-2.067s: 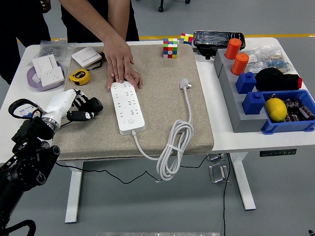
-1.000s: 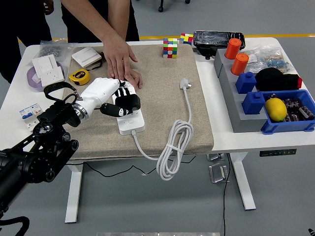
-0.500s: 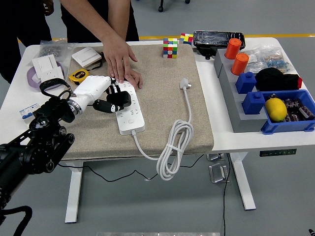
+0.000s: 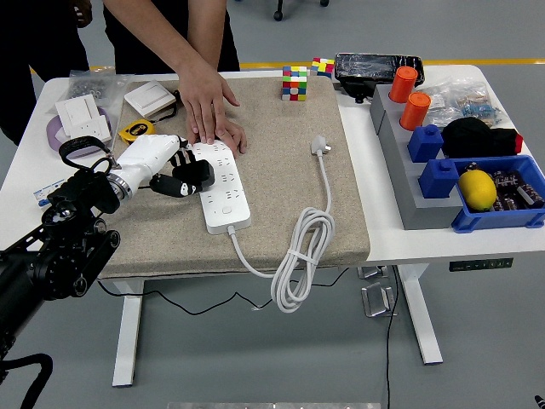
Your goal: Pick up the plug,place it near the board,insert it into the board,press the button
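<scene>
Your left hand (image 4: 174, 173) drew back toward 9 o'clock to the board's edge, fingers curled, empty. One plug (image 4: 319, 146) lay at the board's 3 o'clock. One person's hand (image 4: 210, 111) pinned the board's far end.

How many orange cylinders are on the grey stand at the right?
2. One orange cylinder stands on the far step of the grey stand; the other orange cylinder stands just nearer, on the next step. None seem hidden.
</scene>
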